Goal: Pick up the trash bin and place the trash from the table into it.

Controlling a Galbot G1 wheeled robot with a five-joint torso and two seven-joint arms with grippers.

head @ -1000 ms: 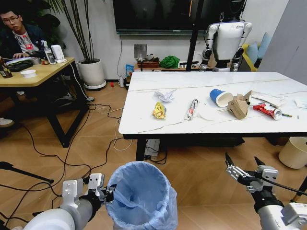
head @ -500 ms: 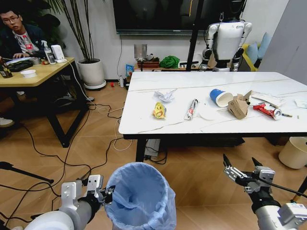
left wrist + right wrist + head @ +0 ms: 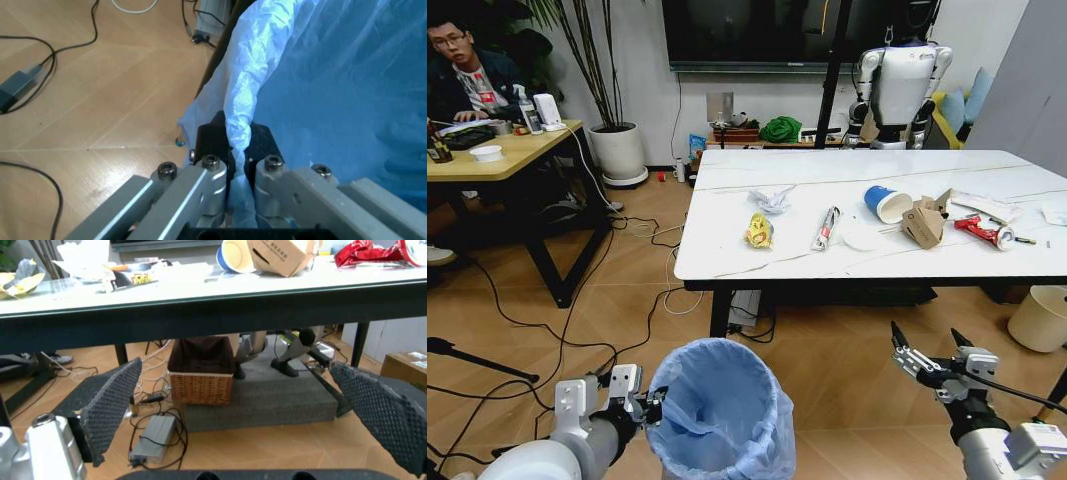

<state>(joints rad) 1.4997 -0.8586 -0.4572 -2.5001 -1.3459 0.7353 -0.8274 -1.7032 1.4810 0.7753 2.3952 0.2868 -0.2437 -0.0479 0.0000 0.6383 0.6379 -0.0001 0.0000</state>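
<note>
The trash bin [image 3: 720, 412] is held low in front of the robot, short of the counter [image 3: 727, 255], its bag-lined rim pinched between the clenched fingers of the left gripper [image 3: 651, 405]. The right gripper [image 3: 924, 349] is held with fingers spread, empty. The trash is judged light and crushable: the blue cup [image 3: 887, 203] is best taken by its rim, the torn cardboard box [image 3: 923, 224] by an edge. Print on the box cannot be read.
</note>
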